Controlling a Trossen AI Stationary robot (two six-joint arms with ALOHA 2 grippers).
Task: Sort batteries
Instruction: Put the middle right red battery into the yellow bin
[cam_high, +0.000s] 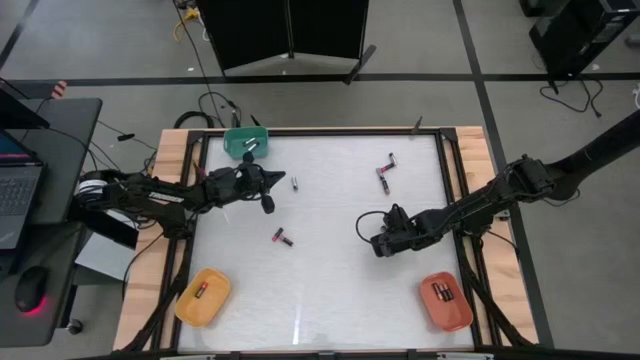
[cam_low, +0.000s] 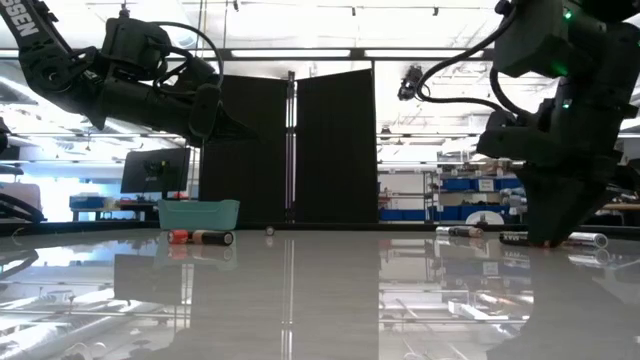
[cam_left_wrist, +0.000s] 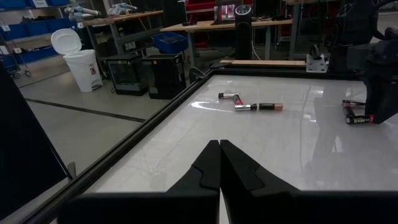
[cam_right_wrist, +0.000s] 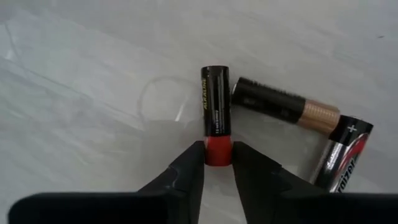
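Small batteries lie scattered on the white table (cam_high: 330, 290): two (cam_high: 283, 237) near the middle, one (cam_high: 295, 183) by my left gripper, three (cam_high: 386, 172) toward the far right. My left gripper (cam_high: 268, 202) hovers shut and empty beside the green tray (cam_high: 245, 141), fingers together in the left wrist view (cam_left_wrist: 219, 167). My right gripper (cam_high: 380, 243) is down at the table, right of centre. Its wrist view shows it (cam_right_wrist: 217, 155) closing on a black battery (cam_right_wrist: 215, 99) with a red end. Two more batteries lie beside that one: a black and copper one (cam_right_wrist: 286, 106) and a black, silver and red one (cam_right_wrist: 343, 154). My right gripper is about to pinch the black battery by its red end (cam_right_wrist: 217, 151), one fingertip (cam_right_wrist: 189, 165) on each side. The fingers come from above, slanting down, and lie along the battery's length. The black body sticks out ahead of the fingertips, lying flat just over the table surface; whether it is lifted cannot be told.
A yellow tray (cam_high: 203, 296) with one battery sits at the near left corner, an orange tray (cam_high: 445, 300) with batteries at the near right. The green tray at the far left holds two. A black frame (cam_high: 448, 190) rims the table. Cables (cam_high: 215, 105) lie beyond the far edge.
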